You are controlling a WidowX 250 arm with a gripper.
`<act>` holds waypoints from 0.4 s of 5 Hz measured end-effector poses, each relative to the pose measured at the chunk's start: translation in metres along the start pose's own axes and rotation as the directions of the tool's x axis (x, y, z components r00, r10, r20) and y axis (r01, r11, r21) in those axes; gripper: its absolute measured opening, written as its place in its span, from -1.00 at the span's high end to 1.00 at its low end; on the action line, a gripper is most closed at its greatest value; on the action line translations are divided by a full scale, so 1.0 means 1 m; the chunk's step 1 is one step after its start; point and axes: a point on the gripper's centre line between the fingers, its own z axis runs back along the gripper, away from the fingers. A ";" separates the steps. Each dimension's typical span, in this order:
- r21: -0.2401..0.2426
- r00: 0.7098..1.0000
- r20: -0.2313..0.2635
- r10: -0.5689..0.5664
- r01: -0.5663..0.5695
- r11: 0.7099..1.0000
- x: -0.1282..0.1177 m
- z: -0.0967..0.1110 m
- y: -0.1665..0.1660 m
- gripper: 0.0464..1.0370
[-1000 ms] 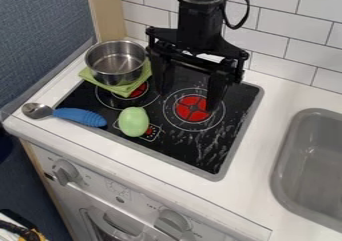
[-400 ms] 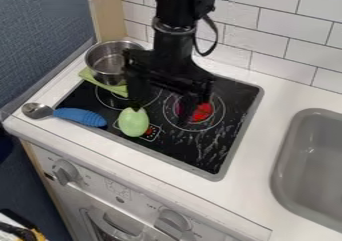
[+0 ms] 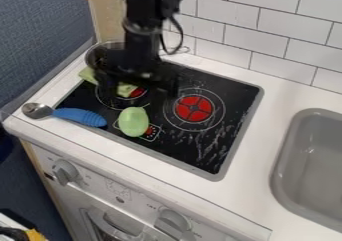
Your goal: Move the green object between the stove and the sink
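Okay, left to right: spoon with blue handle [image 3: 80,117] at the stove's left edge, bowl end out on the worktop [image 3: 240,189]. Metal pot [image 3: 100,49] next, far left, on a folded green cloth [image 3: 87,75]; pot mostly behind the arm, just part of its rim and left wall visible, contents can't be made out. Cloth partly covered too, corners peek out.

Gripper [image 3: 139,91] hangs over the far-left part of the stove [image 3: 217,137], fingers spread left and right, nothing pinched. Tips are dark and smeared against the black glass, so height above the stove is hard to judge.

Key relation: green egg-shaped object [image 3: 133,122] lies on the near side of the gripper, about lined up with the middle of the gap, not off to one side. Sits on the stove near its near edge, beside the control marks, right of the spoon handle's end. Long axis runs roughly near–far; the finger spread runs across it, so a squeeze on its two long sides looks right. Likely next: come nearer and down over it. Rounded, may roll if nudged off-centre. Cloth is green as well, but egg reads as the target.

Goal strip of worktop lies well right, past the red burner [image 3: 194,108], before the grey sink [image 3: 284,152]; sink's right side cut off by the view.
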 end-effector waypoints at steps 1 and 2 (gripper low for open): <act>-0.037 1.000 -0.005 0.005 -0.006 0.999 0.007 -0.011 0.010 -0.92; -0.084 0.999 0.027 -0.023 0.025 0.996 0.015 -0.020 0.013 -0.93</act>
